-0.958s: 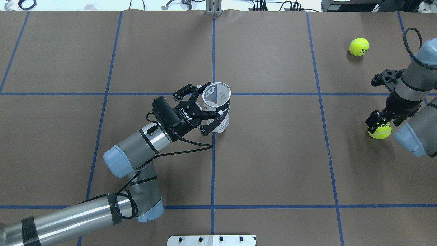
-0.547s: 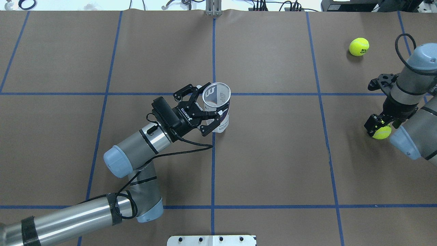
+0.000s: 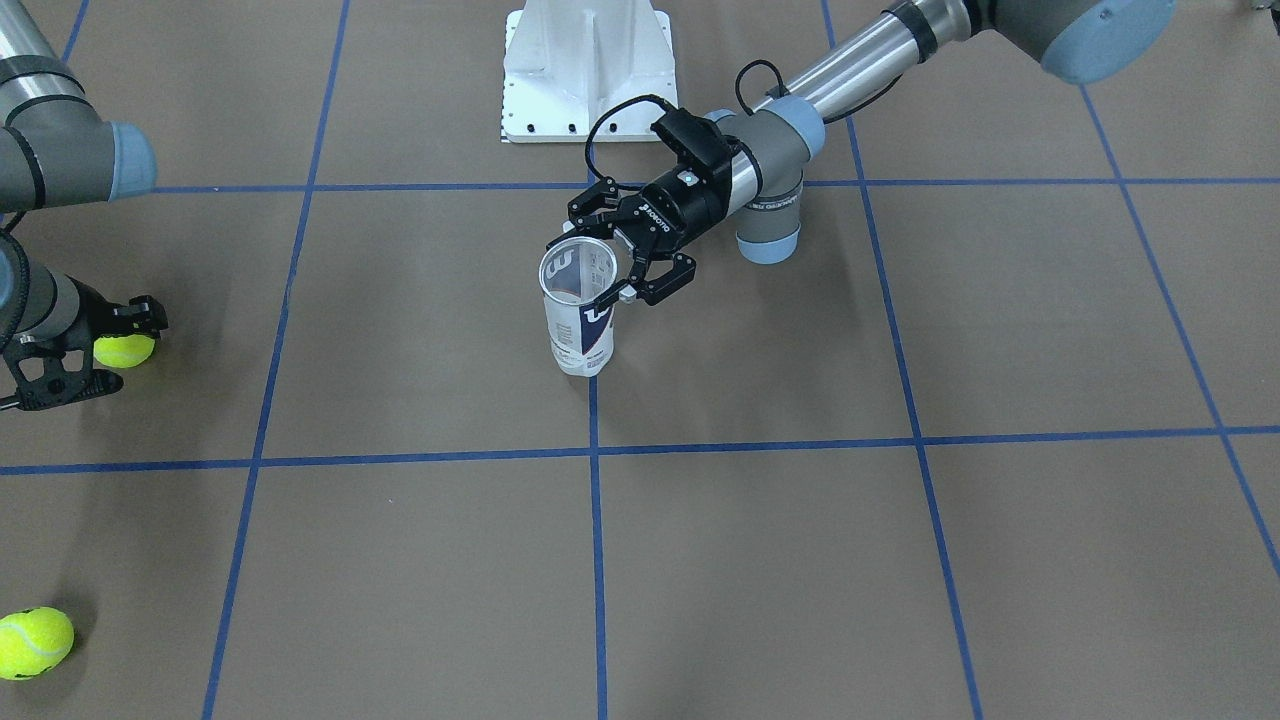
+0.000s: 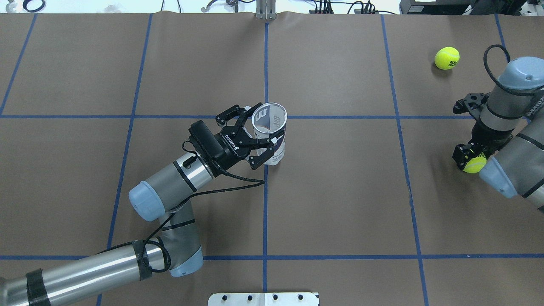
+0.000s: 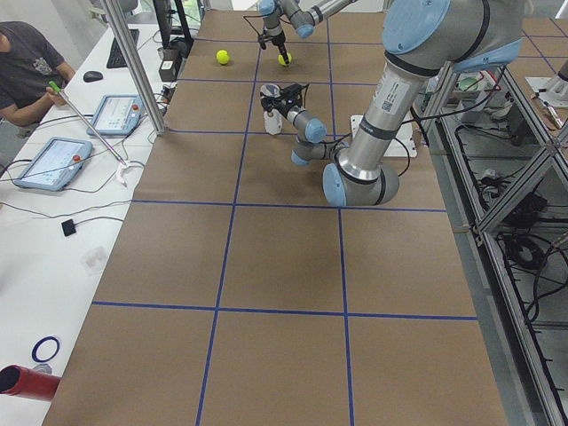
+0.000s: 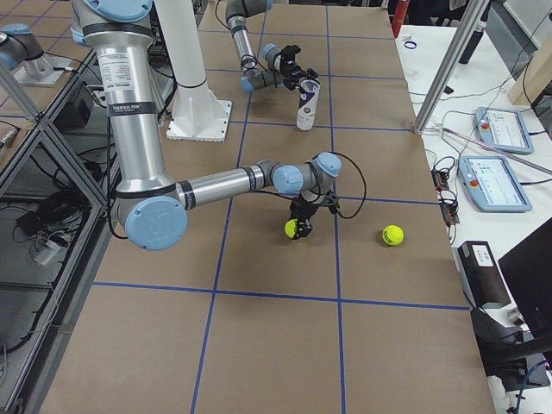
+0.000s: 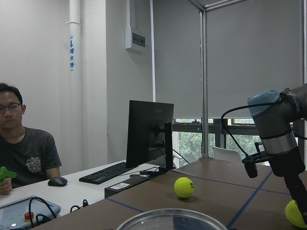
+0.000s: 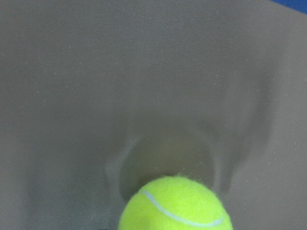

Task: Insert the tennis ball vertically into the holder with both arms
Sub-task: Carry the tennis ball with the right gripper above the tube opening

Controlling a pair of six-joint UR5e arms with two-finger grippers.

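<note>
One holder (image 3: 582,335) stands upright at the middle of the table (image 4: 340,191), its sides clasped by the left gripper (image 4: 262,131). The right gripper (image 4: 468,158) is closing around one ball (image 4: 477,164); the second ball (image 4: 447,58) lies well apart.

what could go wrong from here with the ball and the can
The yellow tennis ball sits at the tips of the right gripper, so it may slip during the carry. The clear plastic tennis-ball can is narrow and held near its rim by the left gripper; an off-centre drop could bounce off or tip it.
</note>
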